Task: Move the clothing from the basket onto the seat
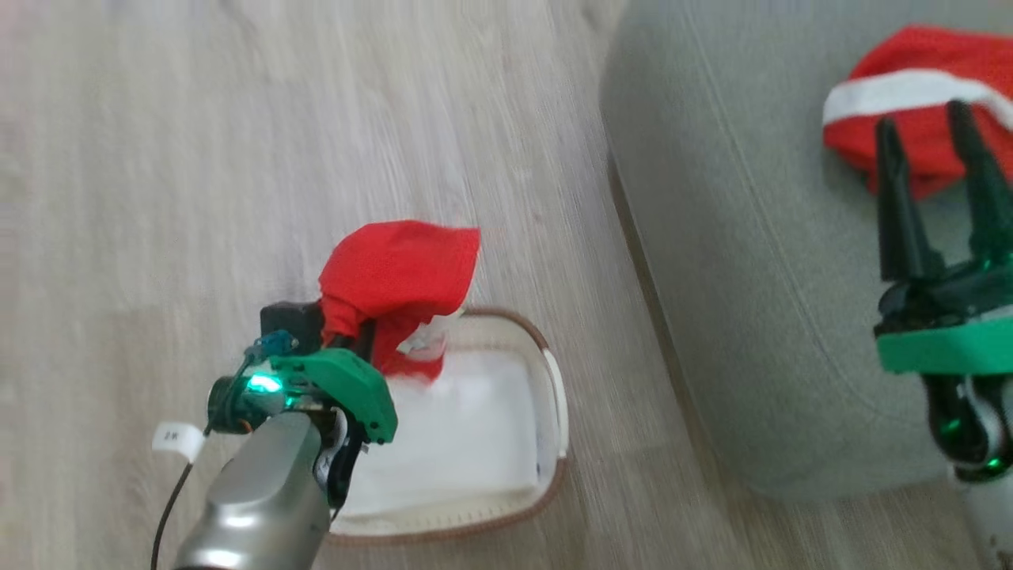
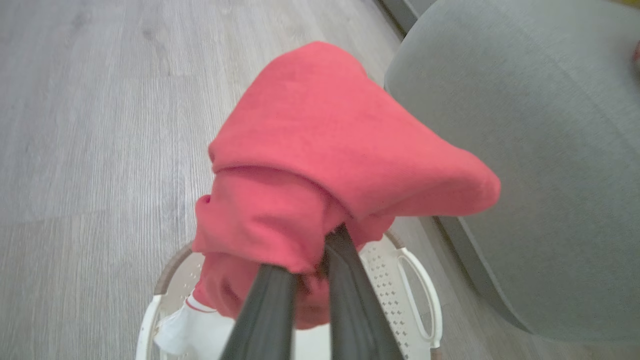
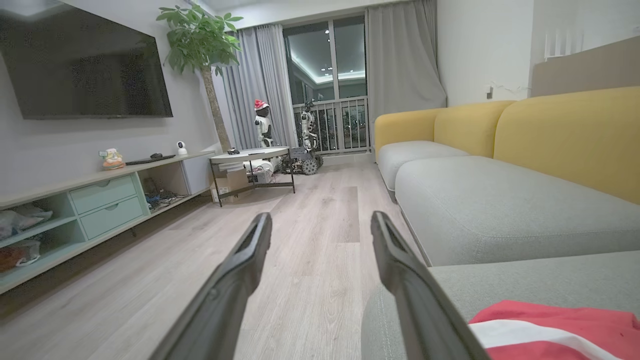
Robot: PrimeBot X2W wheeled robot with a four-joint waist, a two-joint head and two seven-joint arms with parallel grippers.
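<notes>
My left gripper (image 1: 352,332) (image 2: 320,260) is shut on a bunched red garment (image 1: 400,277) (image 2: 325,150) and holds it above the far end of the white basket (image 1: 554,380) (image 2: 420,295), which stands on the floor. The garment's white band (image 2: 192,325) hangs down into the basket. A white liner sheet (image 1: 467,435) lies inside. To the right is the grey-green seat (image 1: 736,261) (image 2: 540,125) (image 3: 500,205). Another red garment with a white band (image 1: 918,87) (image 3: 555,330) lies on it. My right gripper (image 1: 930,127) (image 3: 320,222) is open just before that garment, holding nothing.
Pale wood floor (image 1: 198,158) surrounds the basket. In the right wrist view the sofa has yellow backrests (image 3: 565,135). A low TV cabinet (image 3: 90,200) runs along the left wall, with a small table (image 3: 250,160) and other robots (image 3: 262,125) far off.
</notes>
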